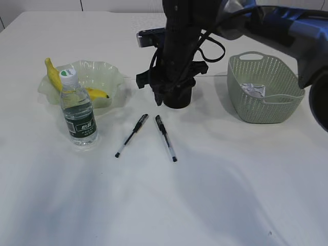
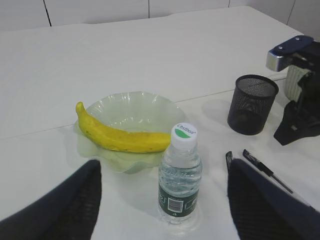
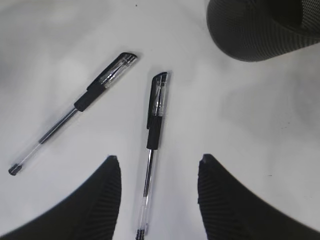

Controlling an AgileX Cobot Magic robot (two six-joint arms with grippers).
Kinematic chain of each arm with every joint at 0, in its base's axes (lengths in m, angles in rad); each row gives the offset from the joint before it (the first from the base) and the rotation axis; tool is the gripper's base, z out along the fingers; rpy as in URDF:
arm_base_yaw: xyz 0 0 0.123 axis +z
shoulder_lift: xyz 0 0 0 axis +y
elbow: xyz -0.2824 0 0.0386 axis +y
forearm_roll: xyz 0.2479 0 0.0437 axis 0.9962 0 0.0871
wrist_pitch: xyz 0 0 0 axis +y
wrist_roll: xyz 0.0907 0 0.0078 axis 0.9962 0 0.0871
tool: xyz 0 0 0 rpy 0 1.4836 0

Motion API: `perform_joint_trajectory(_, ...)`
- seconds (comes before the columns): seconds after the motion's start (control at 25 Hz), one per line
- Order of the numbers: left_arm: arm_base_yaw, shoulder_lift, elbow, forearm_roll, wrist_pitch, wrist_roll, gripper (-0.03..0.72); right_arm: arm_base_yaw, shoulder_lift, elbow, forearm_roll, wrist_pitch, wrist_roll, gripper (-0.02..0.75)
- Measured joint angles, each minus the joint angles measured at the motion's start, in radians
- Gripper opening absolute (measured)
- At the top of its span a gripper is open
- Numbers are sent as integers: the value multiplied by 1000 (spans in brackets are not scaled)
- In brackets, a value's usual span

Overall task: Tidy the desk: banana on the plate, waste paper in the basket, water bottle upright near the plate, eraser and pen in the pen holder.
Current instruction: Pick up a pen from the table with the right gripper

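A yellow banana (image 1: 51, 74) lies in the pale green plate (image 1: 110, 72). A water bottle (image 1: 78, 115) stands upright in front of the plate. Two black pens (image 1: 132, 135) (image 1: 165, 137) lie flat on the table. My right gripper (image 1: 159, 100) hangs in front of the black mesh pen holder (image 1: 182, 100). It is open, with the right-hand pen (image 3: 154, 130) lying on the table below its fingers (image 3: 159, 159). My left gripper (image 2: 163, 165) is open and empty, with the bottle (image 2: 180, 175) ahead of it. Crumpled paper (image 1: 254, 90) lies in the basket (image 1: 261, 115). No eraser shows.
The right arm reaches across the middle of the table and hides part of the pen holder. The other pen (image 3: 85, 100) lies to the left of the right-hand one. The left arm is outside the exterior view.
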Motion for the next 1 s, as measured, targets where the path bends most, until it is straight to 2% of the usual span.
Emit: perform_joint_trajectory(1.0, 0, 36, 0, 0, 0, 0, 552, 0, 143, -4, 46, -5, 9, 370)
